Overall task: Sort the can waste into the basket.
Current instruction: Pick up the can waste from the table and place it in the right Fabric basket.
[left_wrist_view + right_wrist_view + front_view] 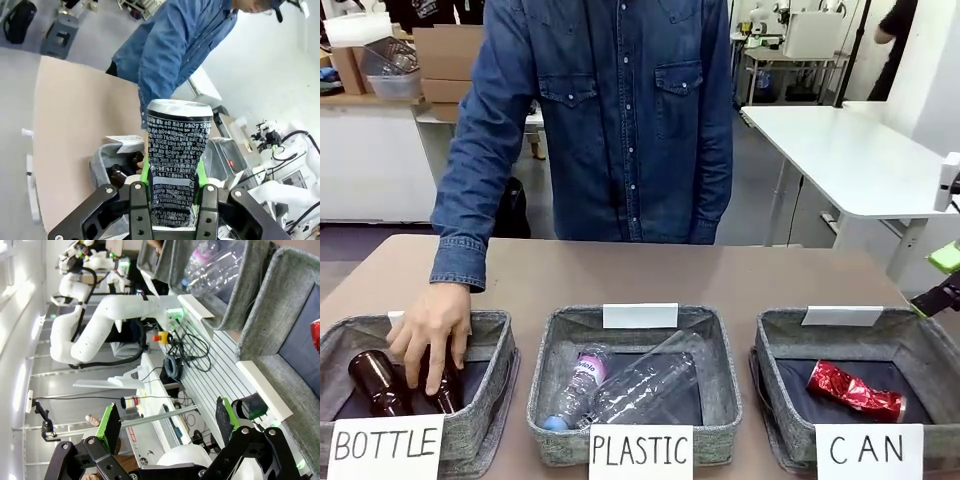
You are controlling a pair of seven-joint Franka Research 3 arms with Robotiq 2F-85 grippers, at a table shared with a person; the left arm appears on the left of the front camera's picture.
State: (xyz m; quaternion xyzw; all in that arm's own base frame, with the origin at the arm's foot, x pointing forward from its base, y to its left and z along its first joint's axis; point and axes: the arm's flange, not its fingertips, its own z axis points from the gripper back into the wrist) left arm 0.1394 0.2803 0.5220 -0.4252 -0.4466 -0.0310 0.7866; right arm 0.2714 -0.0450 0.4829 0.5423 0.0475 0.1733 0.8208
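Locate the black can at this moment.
In the left wrist view the black can stands upright between the left gripper pads, held above the table, short of the BOTTLE basket.

Dented can (855,391) in rightmost basket (782,340)

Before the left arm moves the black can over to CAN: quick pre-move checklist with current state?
1. Left claw shut on the black can, can upright between the green pads: ok.
2. CAN basket has room; the red can lies in it and dark floor shows beside it: ok.
3. Right claw open, holding nothing: ok.
4. Person's hand is in the BOTTLE basket on the brown bottles, on the left arm's side: not ok, wait for it to withdraw.
5. Left claw's height over the baskets: cannot tell.
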